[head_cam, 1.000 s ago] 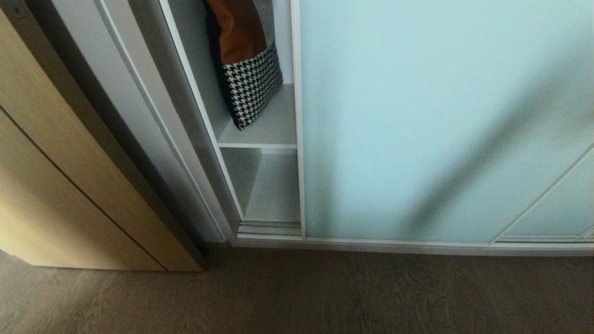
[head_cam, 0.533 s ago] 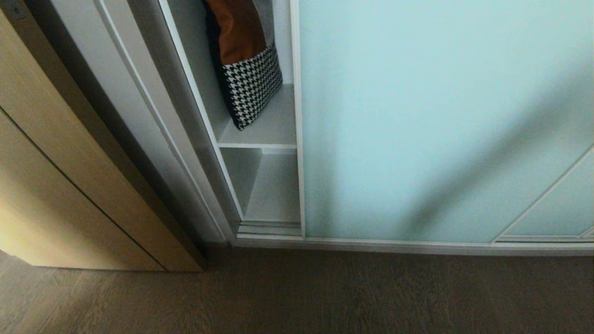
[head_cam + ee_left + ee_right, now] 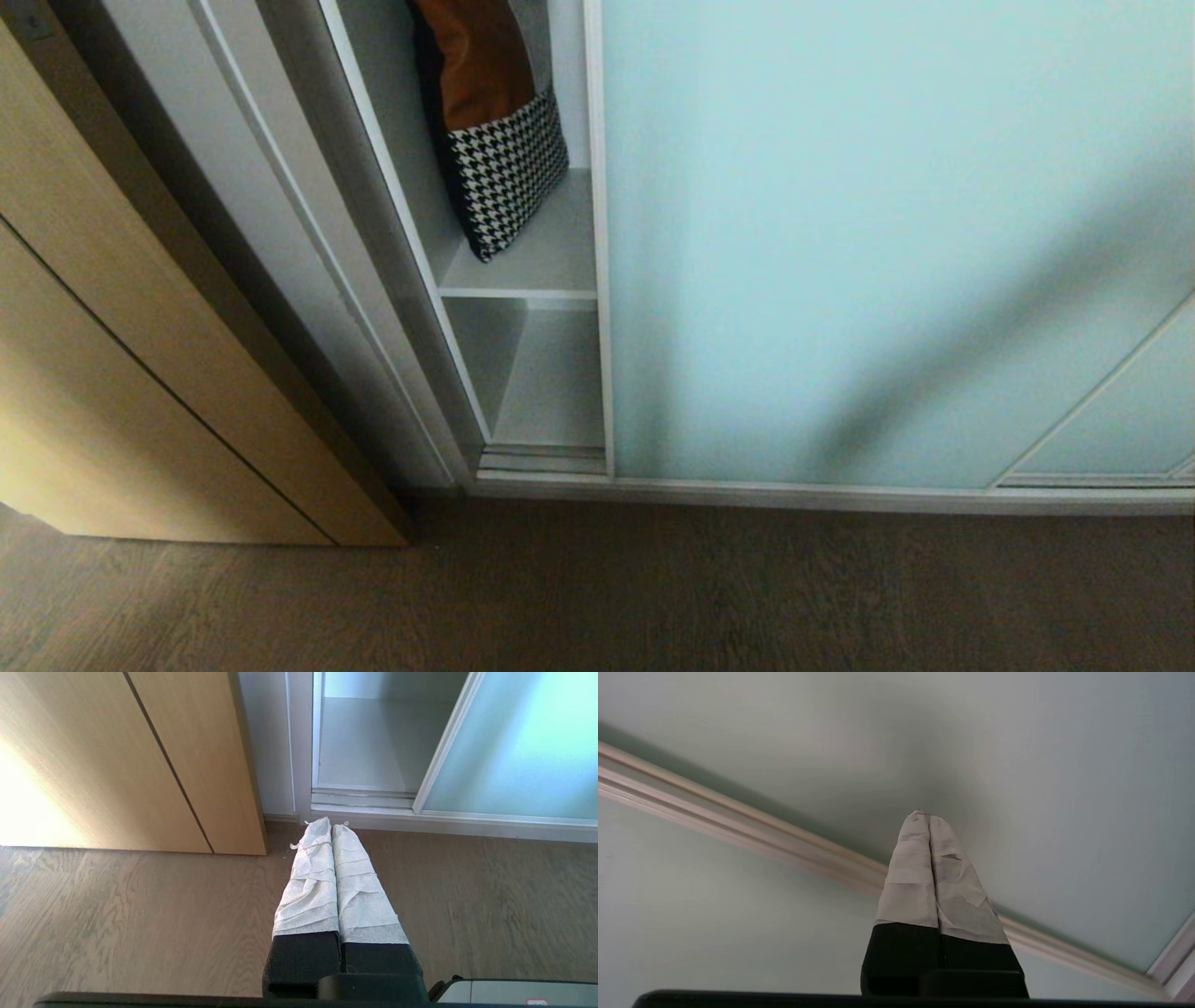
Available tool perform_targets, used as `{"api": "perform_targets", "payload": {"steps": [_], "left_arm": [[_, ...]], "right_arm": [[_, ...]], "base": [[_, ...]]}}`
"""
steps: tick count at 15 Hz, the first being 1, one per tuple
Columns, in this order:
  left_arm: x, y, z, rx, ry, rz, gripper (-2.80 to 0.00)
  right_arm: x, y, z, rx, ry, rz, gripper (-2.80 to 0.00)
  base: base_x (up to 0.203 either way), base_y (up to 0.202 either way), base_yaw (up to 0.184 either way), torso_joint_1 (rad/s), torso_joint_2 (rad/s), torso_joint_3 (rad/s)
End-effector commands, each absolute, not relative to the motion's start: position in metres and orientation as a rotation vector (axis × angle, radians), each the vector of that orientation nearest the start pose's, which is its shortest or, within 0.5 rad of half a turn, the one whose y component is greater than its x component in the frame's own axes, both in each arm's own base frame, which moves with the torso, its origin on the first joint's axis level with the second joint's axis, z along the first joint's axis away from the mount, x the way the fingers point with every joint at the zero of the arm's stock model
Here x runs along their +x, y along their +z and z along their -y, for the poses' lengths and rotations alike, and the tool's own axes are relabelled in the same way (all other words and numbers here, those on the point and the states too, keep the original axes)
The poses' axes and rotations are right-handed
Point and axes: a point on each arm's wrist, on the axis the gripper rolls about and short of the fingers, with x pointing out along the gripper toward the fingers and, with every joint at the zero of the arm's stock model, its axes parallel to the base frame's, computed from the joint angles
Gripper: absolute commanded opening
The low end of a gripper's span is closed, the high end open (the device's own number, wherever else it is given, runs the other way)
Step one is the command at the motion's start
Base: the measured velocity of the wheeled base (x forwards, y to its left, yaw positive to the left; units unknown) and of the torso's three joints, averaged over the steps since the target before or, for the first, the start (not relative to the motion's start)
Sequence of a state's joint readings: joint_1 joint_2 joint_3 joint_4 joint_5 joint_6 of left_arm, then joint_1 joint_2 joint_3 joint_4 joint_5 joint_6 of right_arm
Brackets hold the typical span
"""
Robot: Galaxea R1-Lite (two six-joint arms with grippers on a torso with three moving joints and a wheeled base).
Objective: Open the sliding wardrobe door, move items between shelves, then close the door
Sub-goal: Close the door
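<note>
Sliding wardrobe door [image 3: 840,243] covers most of wardrobe front, narrow gap open at its left edge. Far left: light wood room door. In gap: upper shelf [image 3: 532,261] carries brown and houndstooth cushion [image 3: 499,140] leaning on side wall; lower shelf [image 3: 555,383] bare. Left hand [image 3: 331,828] parked low over dark wood floor [image 3: 597,597], fingers pressed together, holding nothing. Right hand [image 3: 924,814] closed, empty, tips near door glass; contact unclear.

Dark wood floor [image 3: 653,597], light wood door [image 3: 112,373] (sunlit).
</note>
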State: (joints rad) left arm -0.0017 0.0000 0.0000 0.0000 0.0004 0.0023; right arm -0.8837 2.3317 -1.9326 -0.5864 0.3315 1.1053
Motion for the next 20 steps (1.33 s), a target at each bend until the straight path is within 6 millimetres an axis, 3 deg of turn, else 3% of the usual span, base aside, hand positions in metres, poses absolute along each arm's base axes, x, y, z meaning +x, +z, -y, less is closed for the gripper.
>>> {"api": "perform_targets", "payload": {"steps": [1,9,20], "left_arm": [[-0.023,0.076,0.000,0.003,-0.002,0.000,-2.80],[-0.023,0.075,0.000,0.003,0.000,0.000,-2.80],[-0.023,0.075,0.000,0.002,-0.002,0.000,-2.80]], "right_arm": [[0.328,0.221,0.384,1.016,-0.381,0.416,-2.80],[0.344,0.194,0.383,1.102,-0.347,0.365,-2.80],[0.356,0.180,0.377,1.186,-0.275,0.291,-2.80]], "base": [[0.000,0.000,0.000,0.000,0.00,0.000],[0.000,0.000,0.000,0.000,0.00,0.000],[0.000,0.000,0.000,0.000,0.00,0.000]]}}
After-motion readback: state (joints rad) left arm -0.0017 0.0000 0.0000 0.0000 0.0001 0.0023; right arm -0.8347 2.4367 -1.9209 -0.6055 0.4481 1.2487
